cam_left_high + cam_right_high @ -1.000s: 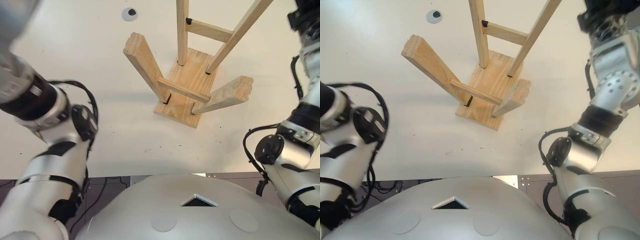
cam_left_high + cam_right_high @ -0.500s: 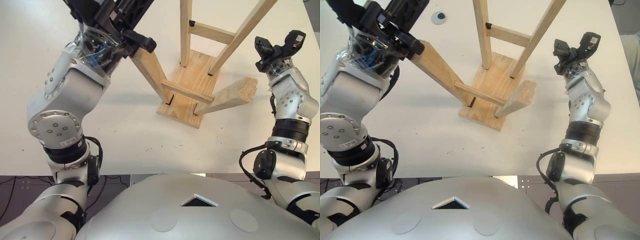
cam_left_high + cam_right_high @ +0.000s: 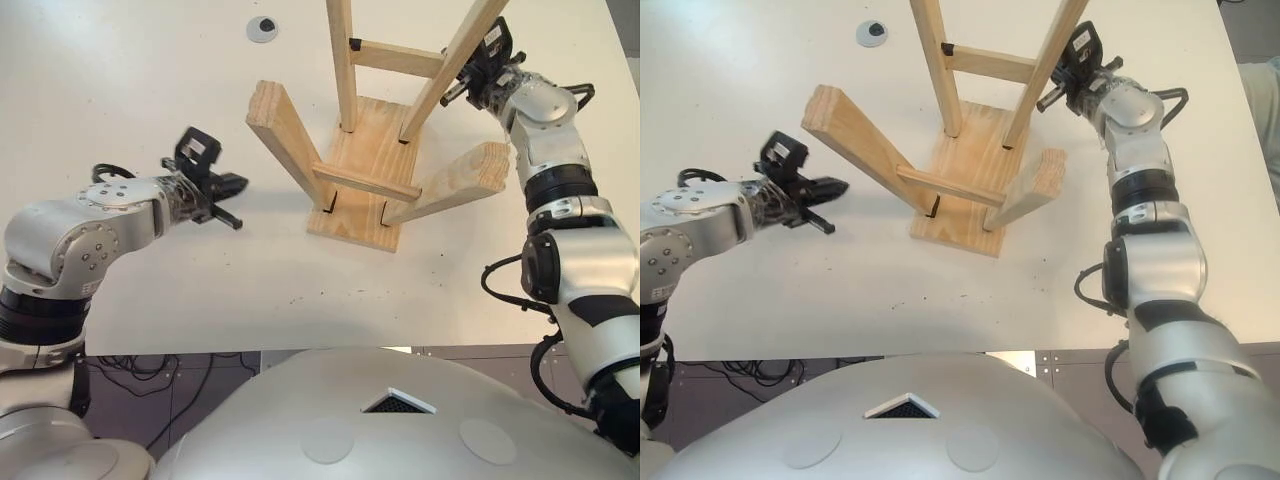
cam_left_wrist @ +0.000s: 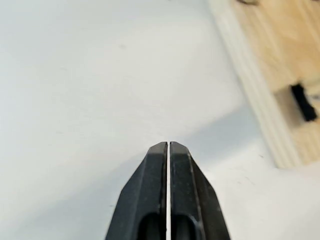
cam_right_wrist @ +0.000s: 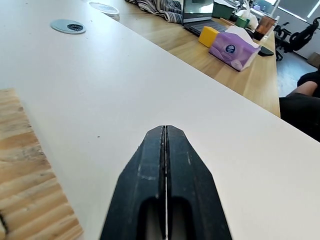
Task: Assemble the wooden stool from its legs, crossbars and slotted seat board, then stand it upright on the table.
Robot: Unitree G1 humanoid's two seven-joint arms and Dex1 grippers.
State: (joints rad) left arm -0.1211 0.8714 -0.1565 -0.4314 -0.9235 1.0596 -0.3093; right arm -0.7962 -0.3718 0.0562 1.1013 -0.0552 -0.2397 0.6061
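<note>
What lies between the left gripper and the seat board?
Nothing: bare table runs from the left gripper to the seat board, as the left wrist view shows.

We see the pale wooden stool (image 3: 350, 205) put together and resting upside down on the white table (image 3: 120, 80). Its seat board (image 3: 372, 145) lies flat, with dark slots showing at the leg bases. Four legs (image 3: 285, 128) rise from it and splay outward. The near crossbar (image 3: 365, 182) joins the nearer pair and the far crossbar (image 3: 398, 58) joins the farther pair.
</note>
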